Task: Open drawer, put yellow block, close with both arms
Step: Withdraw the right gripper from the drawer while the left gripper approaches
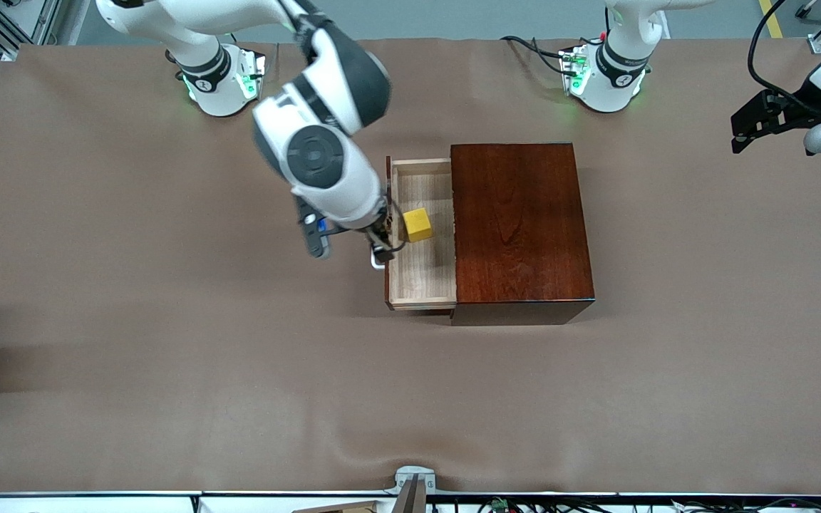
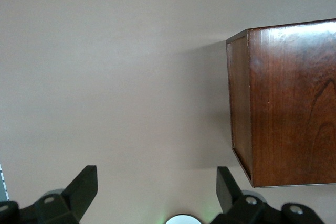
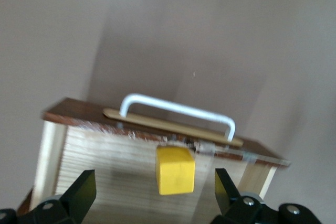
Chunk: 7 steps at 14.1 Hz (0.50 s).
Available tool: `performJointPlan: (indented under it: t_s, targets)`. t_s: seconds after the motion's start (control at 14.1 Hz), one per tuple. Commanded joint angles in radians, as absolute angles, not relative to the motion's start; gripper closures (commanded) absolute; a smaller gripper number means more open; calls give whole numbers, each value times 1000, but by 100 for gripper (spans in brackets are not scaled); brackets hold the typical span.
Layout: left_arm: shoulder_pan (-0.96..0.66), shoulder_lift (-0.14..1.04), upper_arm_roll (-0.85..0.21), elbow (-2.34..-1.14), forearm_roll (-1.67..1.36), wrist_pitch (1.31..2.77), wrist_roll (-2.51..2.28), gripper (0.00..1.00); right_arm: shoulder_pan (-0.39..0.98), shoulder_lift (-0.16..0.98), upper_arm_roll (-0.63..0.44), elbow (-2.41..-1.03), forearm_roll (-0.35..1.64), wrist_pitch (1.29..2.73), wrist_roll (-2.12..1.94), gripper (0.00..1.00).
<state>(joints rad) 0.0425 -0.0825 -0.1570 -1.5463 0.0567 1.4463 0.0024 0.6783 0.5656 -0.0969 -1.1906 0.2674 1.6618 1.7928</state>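
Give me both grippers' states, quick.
Left gripper: open, holding nothing, well away from the box.
Right gripper: open over the drawer, yellow block released.

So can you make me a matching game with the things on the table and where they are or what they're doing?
Things:
1. yellow block
2. drawer
3. right hand
4. left hand

States:
A. open, off toward the left arm's end of the table, well away from the wooden box
B. pulled out of the box
C. lying in the drawer
D. open, above the drawer

Pairs: 1-C, 2-B, 3-D, 4-A
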Motion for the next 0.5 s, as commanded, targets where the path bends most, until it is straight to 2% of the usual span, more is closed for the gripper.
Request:
performJointPlan:
  t_s: [0.0,0.43]
  targets:
    - [54,-84,-166,-1542,40,1434,15,0,600,526,-89,-1186,282,1586,1662,0]
    - [58,-86,-166,-1542,40,1434,20,0,474,450,-95,-1186,229,1555,1392,0]
